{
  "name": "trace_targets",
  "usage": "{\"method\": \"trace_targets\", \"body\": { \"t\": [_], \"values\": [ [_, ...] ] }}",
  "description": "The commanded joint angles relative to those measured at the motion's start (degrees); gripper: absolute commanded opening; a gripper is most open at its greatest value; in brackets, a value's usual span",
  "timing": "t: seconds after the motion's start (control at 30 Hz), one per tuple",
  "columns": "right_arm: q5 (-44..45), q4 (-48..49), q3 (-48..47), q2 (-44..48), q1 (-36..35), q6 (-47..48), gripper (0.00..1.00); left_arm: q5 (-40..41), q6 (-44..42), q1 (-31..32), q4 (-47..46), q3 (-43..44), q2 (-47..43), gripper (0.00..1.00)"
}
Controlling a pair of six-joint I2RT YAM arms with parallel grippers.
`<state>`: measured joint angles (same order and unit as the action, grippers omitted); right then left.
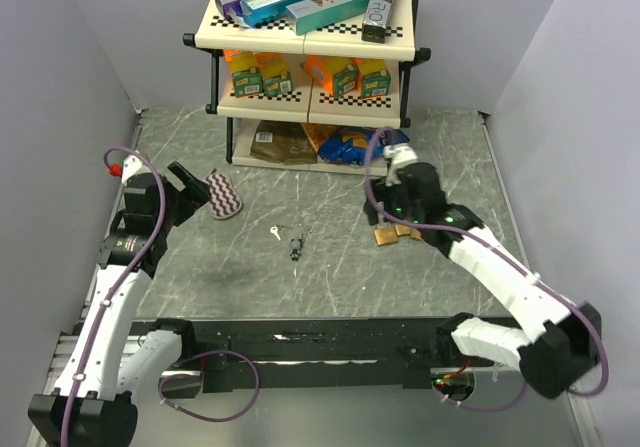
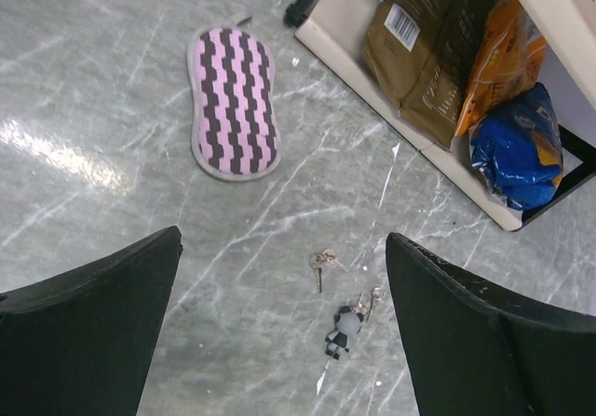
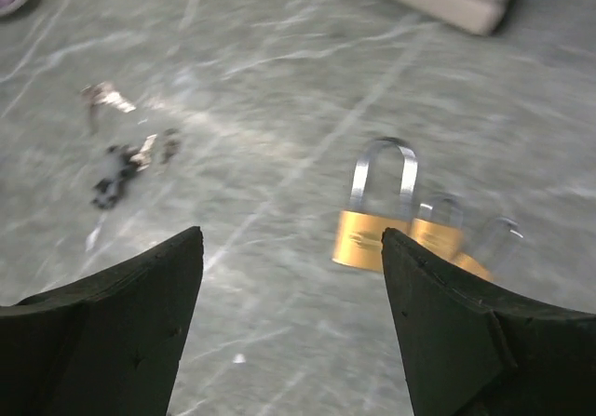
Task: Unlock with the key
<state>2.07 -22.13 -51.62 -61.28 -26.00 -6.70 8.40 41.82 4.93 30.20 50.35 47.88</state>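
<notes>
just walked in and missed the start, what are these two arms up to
Nothing is held yet. The right gripper hangs open just above a cluster of brass padlocks on the table. The left gripper, also open, looks down on the key, which lies loose near a small keychain figure, with a pink zigzag pouch farther off. The unlocking has not started.

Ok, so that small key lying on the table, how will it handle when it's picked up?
The key lies flat and thin on the smooth table, so it is probably hard to pinch and may slide. The charm near it, if attached, would likely dangle and swing.
</notes>
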Motion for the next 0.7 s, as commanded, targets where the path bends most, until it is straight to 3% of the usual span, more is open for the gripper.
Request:
{"method": "trace_targets", "body": {
  "t": [0.0, 0.3, 0.67],
  "values": [
    [-4.6, -0.37, -6.81, -7.35, -7.39, -0.59, 0.79, -3.12, 4.04, -0.27, -0.04, -1.21, 0.55, 0.96],
    [-15.32, -4.14, -18.95, -28.53, -18.73, -3.93, 0.69, -10.78, 8.01, -0.18, -2.43, -6.84, 0.9, 0.96],
    [-23.42, -4.33, -23.18, -42.17, -19.35, -11.93, 0.67, -9.11, 6.07, -0.18, 0.92, -4.29, 2.05, 0.96]
  ]
}}
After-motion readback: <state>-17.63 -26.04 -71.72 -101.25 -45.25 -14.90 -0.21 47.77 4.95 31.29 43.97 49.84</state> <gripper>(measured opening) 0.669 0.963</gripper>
